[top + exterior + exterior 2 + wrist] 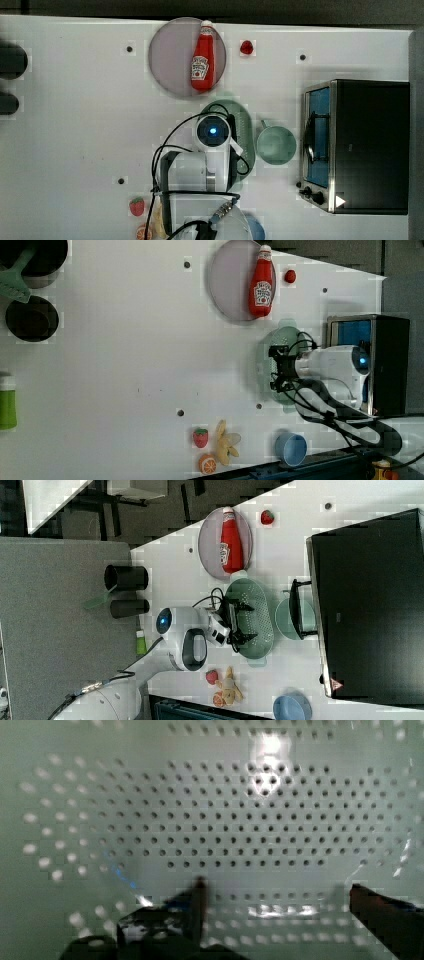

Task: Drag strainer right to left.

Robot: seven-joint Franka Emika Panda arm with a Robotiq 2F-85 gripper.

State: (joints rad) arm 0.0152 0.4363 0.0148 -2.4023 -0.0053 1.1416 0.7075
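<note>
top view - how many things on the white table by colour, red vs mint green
Red: 3 (ketchup bottle, small red fruit, strawberry)
Mint green: 2 (strainer under the gripper, mug)
Total: 5

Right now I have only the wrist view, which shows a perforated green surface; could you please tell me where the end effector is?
Observer: In the right view the end effector is down inside the strainer, with its fingers open.
Operator: Thank you. What stands closest to the strainer?
Observer: The green mug stands right beside it, on the top view's right; I cannot tell whether they touch.
</note>
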